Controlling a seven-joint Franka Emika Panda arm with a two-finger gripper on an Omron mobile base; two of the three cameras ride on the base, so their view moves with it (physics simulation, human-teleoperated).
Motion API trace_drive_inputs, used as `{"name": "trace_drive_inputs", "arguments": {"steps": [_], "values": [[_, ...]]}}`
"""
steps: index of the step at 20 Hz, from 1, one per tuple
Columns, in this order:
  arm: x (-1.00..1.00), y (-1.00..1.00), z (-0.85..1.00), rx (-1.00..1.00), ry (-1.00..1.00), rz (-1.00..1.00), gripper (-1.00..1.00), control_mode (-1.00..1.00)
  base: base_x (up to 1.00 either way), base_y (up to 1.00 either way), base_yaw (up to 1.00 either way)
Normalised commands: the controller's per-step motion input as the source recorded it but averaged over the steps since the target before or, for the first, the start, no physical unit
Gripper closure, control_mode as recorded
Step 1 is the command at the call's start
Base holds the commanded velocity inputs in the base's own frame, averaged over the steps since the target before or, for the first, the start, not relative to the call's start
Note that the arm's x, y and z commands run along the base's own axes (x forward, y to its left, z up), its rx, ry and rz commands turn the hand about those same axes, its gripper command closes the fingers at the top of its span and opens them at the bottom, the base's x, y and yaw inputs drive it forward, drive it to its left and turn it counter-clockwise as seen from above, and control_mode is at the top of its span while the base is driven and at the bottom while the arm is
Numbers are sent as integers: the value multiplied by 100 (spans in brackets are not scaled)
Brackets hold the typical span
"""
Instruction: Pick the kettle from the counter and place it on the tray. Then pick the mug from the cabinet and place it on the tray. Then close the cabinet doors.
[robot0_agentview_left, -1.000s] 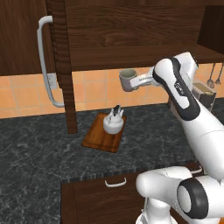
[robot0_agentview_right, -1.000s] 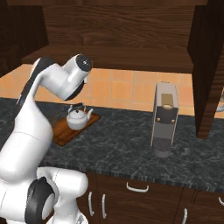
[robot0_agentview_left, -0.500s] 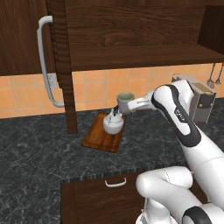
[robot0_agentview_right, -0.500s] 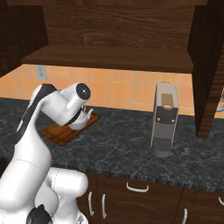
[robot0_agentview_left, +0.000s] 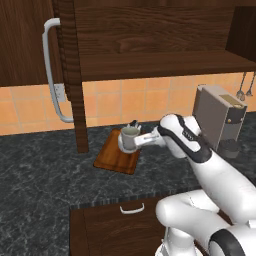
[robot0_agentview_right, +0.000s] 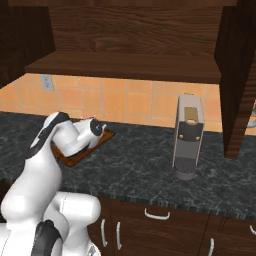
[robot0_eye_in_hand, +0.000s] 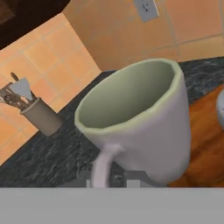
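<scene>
The pale mug (robot0_agentview_left: 128, 138) with its greenish inside hangs tilted over the near part of the reddish-brown tray (robot0_agentview_left: 111, 159). My gripper (robot0_agentview_left: 138, 141) is shut on its side handle (robot0_eye_in_hand: 102, 168). I cannot tell whether the mug's base touches the tray. The kettle stands on the tray right behind the mug, mostly hidden, with its dark handle (robot0_agentview_left: 133, 123) poking up and a pale edge (robot0_eye_in_hand: 220, 105) showing in the hand view. The cabinet (robot0_agentview_left: 160, 64) above stands open, its left door (robot0_agentview_left: 69, 75) swung out with a silver bar handle (robot0_agentview_left: 49, 70) and its right door (robot0_agentview_right: 239, 75) also out.
A boxy grey-brown appliance (robot0_agentview_left: 219, 118) stands on the dark marbled counter (robot0_agentview_left: 45, 180) to the right of the tray. A utensil pot (robot0_eye_in_hand: 42, 115) sits by the tiled wall. Drawers with curved handles (robot0_agentview_left: 131, 208) run below the counter edge.
The arm has swung down from shelf height with the mug, bringing it from beside the cabinet to just over the tray in front of the kettle.
</scene>
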Motion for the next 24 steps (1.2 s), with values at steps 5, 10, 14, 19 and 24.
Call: {"name": "trace_drive_inputs", "arguments": {"steps": [5,10,14,19,24], "values": [[36,27,-72,-2,10,8,100,-100,0,0,0],[41,18,-60,0,17,5,100,-100,0,0,0],[36,8,-35,0,5,4,100,-100,0,0,0],[26,0,-21,0,-1,2,100,-100,0,0,0],[31,4,-24,0,-4,0,100,-100,0,0,0]]}}
